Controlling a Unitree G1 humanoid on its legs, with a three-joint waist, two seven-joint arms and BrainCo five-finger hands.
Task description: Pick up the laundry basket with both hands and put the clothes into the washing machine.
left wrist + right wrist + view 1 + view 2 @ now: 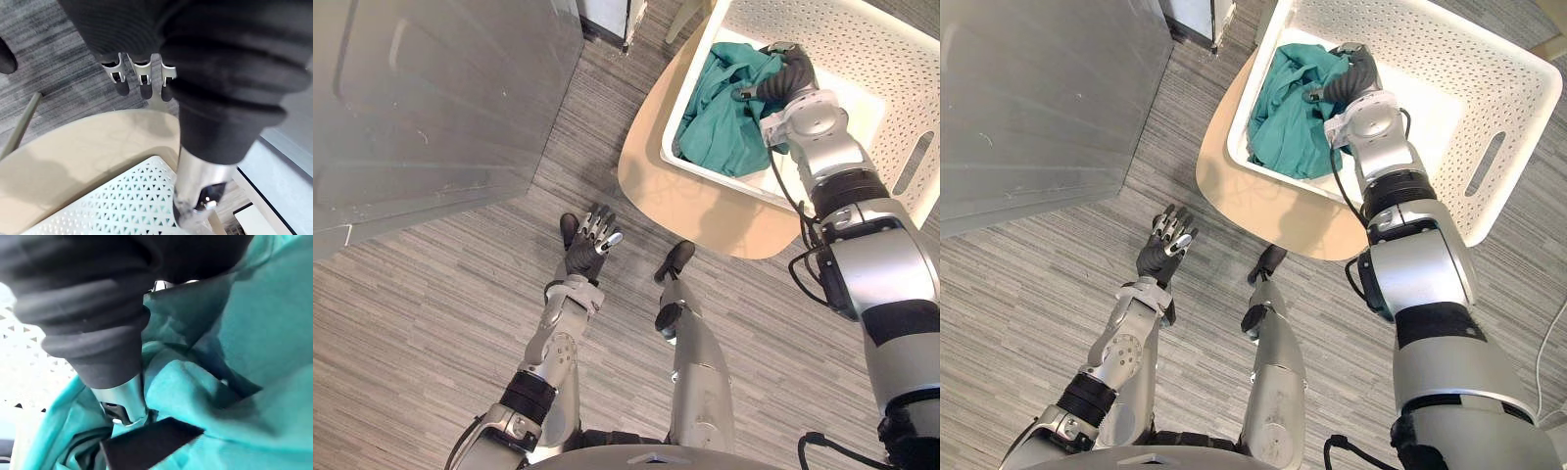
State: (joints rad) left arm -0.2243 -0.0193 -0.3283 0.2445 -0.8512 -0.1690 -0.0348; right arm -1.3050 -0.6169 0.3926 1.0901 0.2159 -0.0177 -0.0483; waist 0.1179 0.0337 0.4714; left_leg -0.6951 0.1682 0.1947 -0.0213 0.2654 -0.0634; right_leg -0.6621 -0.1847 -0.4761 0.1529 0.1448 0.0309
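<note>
**Operator:** What does the left eye view give me?

**Spotter:** You have the white laundry basket [862, 39] sitting on the round beige surface [695, 211]. The teal clothes [720, 113] are heaped in the basket's left end, the end nearer the grey panel [431, 98]. Your right robot hand [790, 73] is down inside the basket, right against the clothes. Your left robot hand [588, 238] hangs over the striped floor [411, 323], apart from the surface, spread loosely and holding nothing.

**Operator:** And the right eye view?

**Spotter:** You see the same layout. The clothes lie against the basket's left wall, and your right arm reaches over the near rim to them. The left robot hand is low over the floor, between the grey panel and the surface, touching neither.

**Operator:** Left wrist view?

**Spotter:** You look along straight, relaxed fingers [142, 81] with their dark tips over the floor. Past them you see the curved edge of the surface and a perforated part of the basket on it. That robot hand is wide and carries nothing.

**Operator:** Right wrist view?

**Spotter:** You see teal cloth all around, with the perforated basket wall just beside it. The right robot hand's dark cover sits among the folds, which hide the rest of it. I cannot tell whether it is wide, narrow or gripping the clothes.
</note>
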